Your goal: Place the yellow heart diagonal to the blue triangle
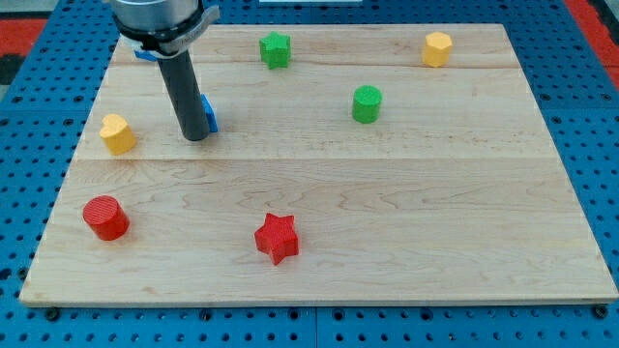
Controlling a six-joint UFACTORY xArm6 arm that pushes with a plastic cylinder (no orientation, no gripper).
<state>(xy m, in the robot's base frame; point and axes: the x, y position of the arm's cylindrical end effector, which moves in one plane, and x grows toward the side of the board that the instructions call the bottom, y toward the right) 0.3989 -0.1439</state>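
The red star (277, 238) lies nearest the camera, near the counter's (406, 222) front edge, with the red cylinder (104, 217) to its left. Farther back at the left sits the yellow heart (117, 133), the thing to be moved. My tip (195, 136) rests just right of it, apart from it, with bare wood between. The blue triangle (209, 113) is right behind the rod, mostly hidden by it; only a sliver shows on the rod's right side, and whether tip and triangle touch I cannot tell.

So the heart lies to the left of my tip and level with it, slightly nearer than the triangle. I judge it already close to a diagonal spot, left and near of the triangle. Any further push would have to come from the heart's far or left side.

The rod stands nearly upright, leaning a little, its mount at the far left. There is no pincer here: the arm ends in a bare rod that holds nothing.

Two green blocks (368, 103) and a yellow block (437, 48) sit toward the back, right of the rod, well clear.
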